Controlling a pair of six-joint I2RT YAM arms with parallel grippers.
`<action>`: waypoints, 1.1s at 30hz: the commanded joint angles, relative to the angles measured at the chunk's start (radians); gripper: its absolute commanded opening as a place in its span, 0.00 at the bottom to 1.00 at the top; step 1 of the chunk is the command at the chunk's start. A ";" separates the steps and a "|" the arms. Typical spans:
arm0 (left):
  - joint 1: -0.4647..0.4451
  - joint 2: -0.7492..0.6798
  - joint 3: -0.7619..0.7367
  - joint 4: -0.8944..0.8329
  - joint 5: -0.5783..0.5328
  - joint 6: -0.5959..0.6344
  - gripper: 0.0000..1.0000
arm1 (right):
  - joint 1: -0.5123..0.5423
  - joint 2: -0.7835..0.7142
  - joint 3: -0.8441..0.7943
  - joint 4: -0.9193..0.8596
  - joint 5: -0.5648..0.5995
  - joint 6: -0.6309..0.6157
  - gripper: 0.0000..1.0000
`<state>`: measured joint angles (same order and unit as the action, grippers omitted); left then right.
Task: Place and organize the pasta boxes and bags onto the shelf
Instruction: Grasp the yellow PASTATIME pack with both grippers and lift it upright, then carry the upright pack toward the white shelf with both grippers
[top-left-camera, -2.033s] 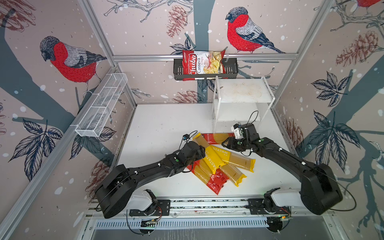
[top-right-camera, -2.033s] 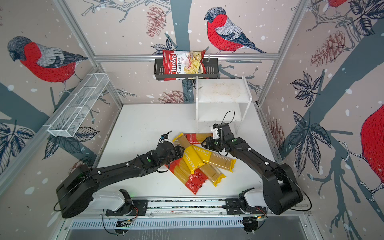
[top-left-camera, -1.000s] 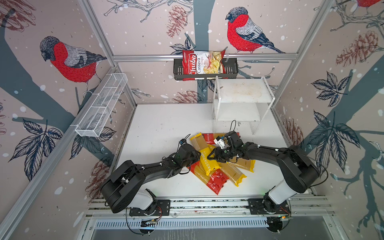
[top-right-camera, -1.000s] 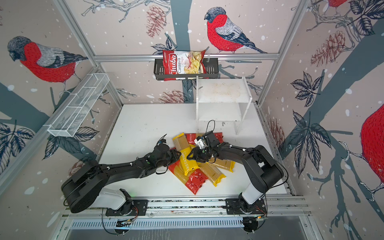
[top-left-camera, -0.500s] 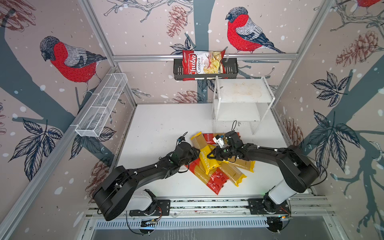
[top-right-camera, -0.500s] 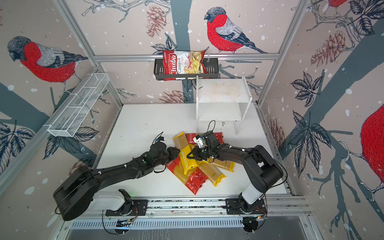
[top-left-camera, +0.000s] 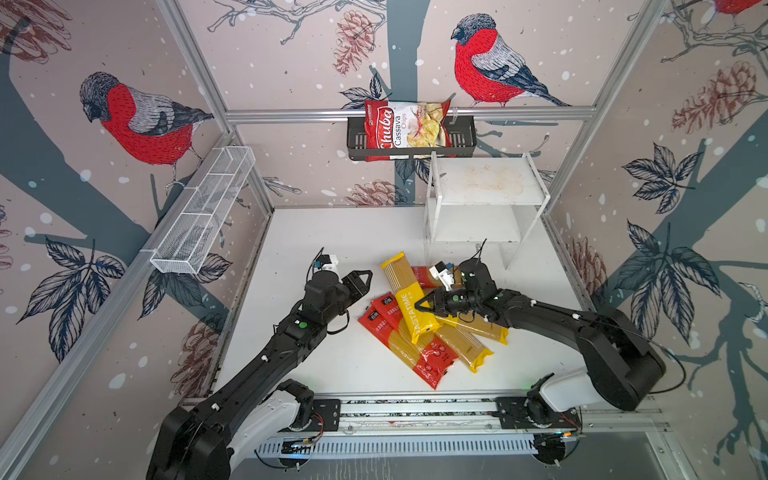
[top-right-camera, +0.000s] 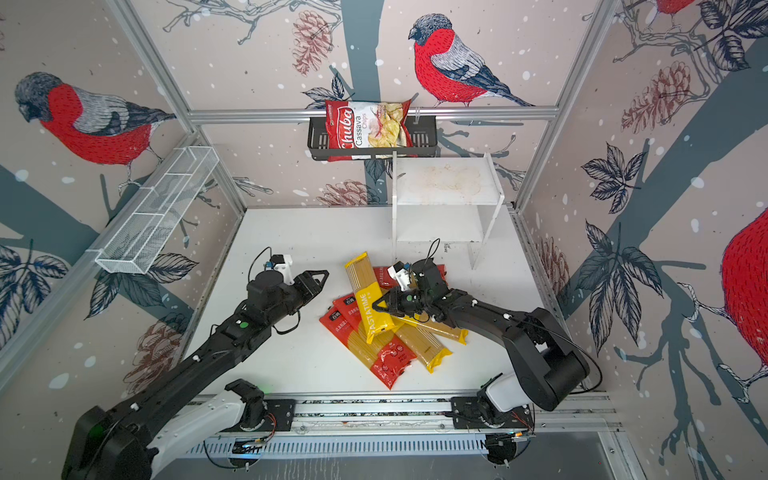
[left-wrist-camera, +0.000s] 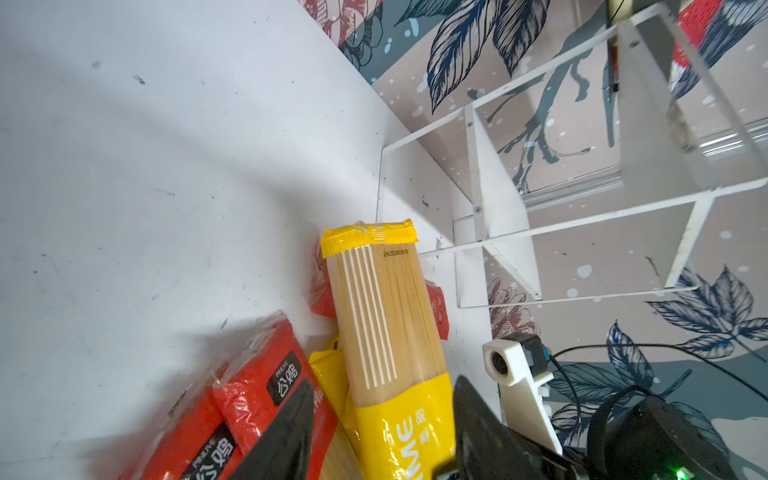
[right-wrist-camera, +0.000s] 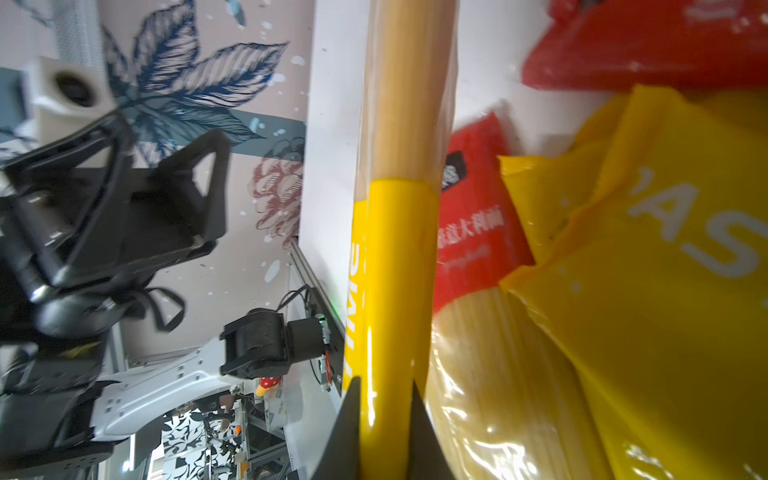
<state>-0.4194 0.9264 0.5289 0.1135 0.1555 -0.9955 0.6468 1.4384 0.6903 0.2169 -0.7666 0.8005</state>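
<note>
Several pasta packs lie in a pile on the white table. Red ones (top-left-camera: 399, 345) are underneath, and two yellow ones (top-left-camera: 465, 345) lie toward the right. My right gripper (top-left-camera: 424, 306) (right-wrist-camera: 384, 432) is shut on the yellow lower half of the top "PASTATIME" pack (top-left-camera: 409, 307) (top-right-camera: 370, 309) (right-wrist-camera: 399, 249), which lies slanted across the pile. My left gripper (top-left-camera: 362, 281) (top-right-camera: 320, 282) (left-wrist-camera: 382, 424) is open and empty, a short way left of that pack (left-wrist-camera: 386, 316). The white two-tier shelf (top-left-camera: 486, 195) (top-right-camera: 449, 183) (left-wrist-camera: 498, 199) stands at the back right with bare boards.
A Chuba Cassava Chips bag (top-left-camera: 405, 129) sits in the black basket (top-left-camera: 461, 145) on the back wall above the shelf. A long white wire-mesh basket (top-left-camera: 199, 216) hangs on the left wall. The arm-base rail (top-left-camera: 415, 407) runs along the table's front edge.
My left gripper has let go of the top yellow pack, opened and drawn back to the left. My right gripper has shut on that pack and stays there.
</note>
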 joint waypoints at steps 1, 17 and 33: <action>0.038 -0.017 -0.040 0.143 0.165 -0.039 0.60 | 0.001 -0.048 -0.010 0.205 -0.063 0.009 0.01; -0.187 0.301 0.013 0.814 0.253 -0.099 0.78 | -0.006 -0.237 0.001 0.405 -0.103 0.146 0.01; -0.195 0.447 0.289 0.779 0.286 -0.039 0.12 | -0.052 -0.281 -0.016 0.434 -0.059 0.186 0.28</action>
<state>-0.6136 1.3613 0.7696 0.8562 0.4435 -1.0958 0.5919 1.1709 0.6785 0.5304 -0.8078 0.9699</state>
